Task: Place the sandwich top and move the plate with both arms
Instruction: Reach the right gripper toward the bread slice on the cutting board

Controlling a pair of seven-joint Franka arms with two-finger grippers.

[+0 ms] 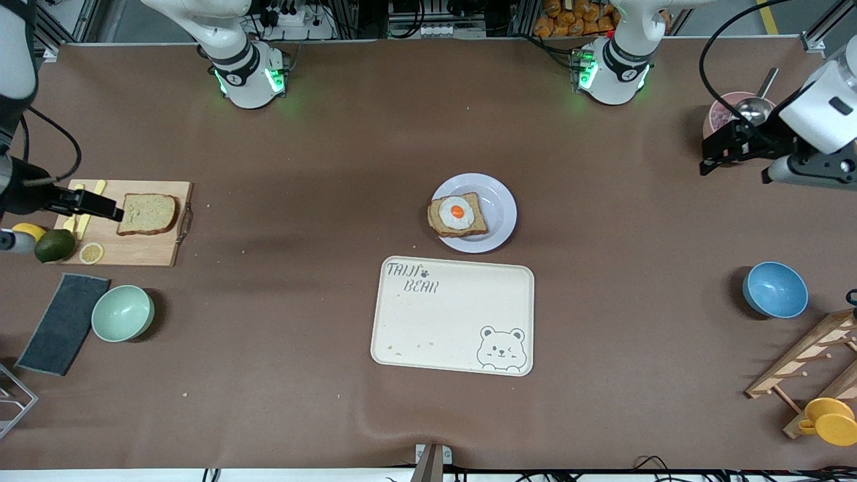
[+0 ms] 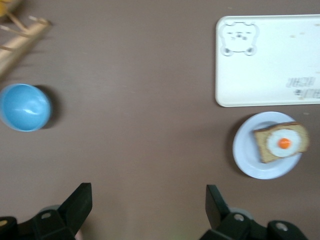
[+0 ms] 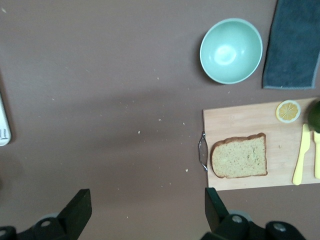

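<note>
nearest you lies the cream tray (image 1: 452, 314), bare; the plate (image 1: 495, 207) sits just farther up the counter (image 1: 321, 147), carrying the egg slice (image 1: 458, 215). your sandwich top (image 1: 147, 213) lies flat on the cutting board (image 1: 150, 251) at the right arm's end — light, soft, easily crushed, so pinch it gently by opposite crust edges. the plate looks stiff and slick; take its rim from both sides. right gripper (image 1: 110, 213) hovers over the board beside the bread, fingers wide apart, empty. left gripper (image 2: 149, 201) waits over its own end, spread and empty too.
</note>
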